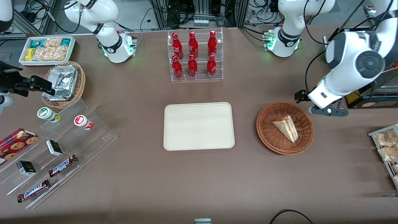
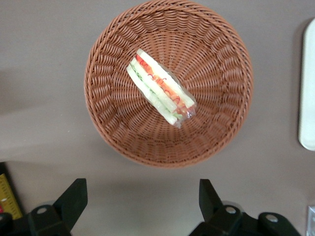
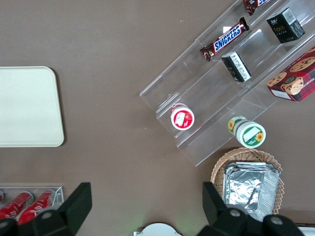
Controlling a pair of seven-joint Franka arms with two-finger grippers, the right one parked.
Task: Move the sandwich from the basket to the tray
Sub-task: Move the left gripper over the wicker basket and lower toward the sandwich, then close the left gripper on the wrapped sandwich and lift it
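1. Brown bench (image 1: 140,174) carried everything, spread wide under both arms.
2. Cream-beige tray (image 1: 199,126) lay flat at the middle of the bench, nearer the front camera than the clear rack of red cola bottles (image 1: 194,56), with nothing on it.
3. Reddish-brown wicker basket (image 1: 284,127) sat beside the tray toward the working arm's end, apart from the tray's edge.
4. Hand (image 2: 142,204) hung above the bench just outside the basket's rim, farther from the front camera than the basket; its two black fingers (image 2: 74,199) were spread wide apart and gripped nothing.
5. Sandwich (image 1: 286,128) rested inside the basket near its centre, wrapped in clear film, with red, orange and green layers showing along the cut edge in the left wrist view (image 2: 161,88); untouched by the hand.
6. Stepped clear shelf (image 1: 62,146) toward the parked arm's end bore Snickers bars (image 1: 62,165) and small cups.
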